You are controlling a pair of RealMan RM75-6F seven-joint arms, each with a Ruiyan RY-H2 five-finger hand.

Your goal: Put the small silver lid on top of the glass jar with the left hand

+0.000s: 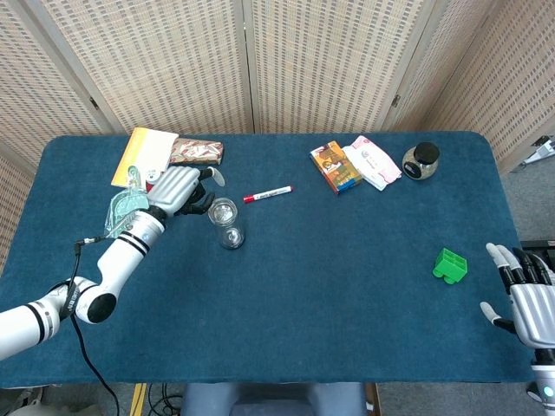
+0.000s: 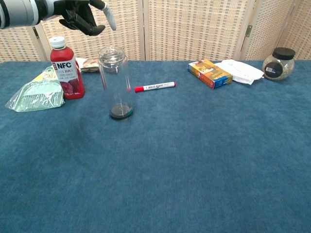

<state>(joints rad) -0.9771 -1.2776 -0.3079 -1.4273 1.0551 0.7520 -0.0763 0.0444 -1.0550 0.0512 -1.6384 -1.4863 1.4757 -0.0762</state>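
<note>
A tall clear glass jar stands upright on the blue table, left of centre; it also shows as jar in the head view. On its mouth lies a pale round piece that looks like the small silver lid, hard to tell from the glass rim. My left hand hovers above and to the left of the jar, apart from it, fingers spread and holding nothing; the head view puts this left hand beside the jar. My right hand hovers open at the table's near right corner.
A red NFC bottle and a green bagged item stand left of the jar. A red marker lies to its right. Further right are an orange box, a white packet, a round dark-lidded jar and a green block.
</note>
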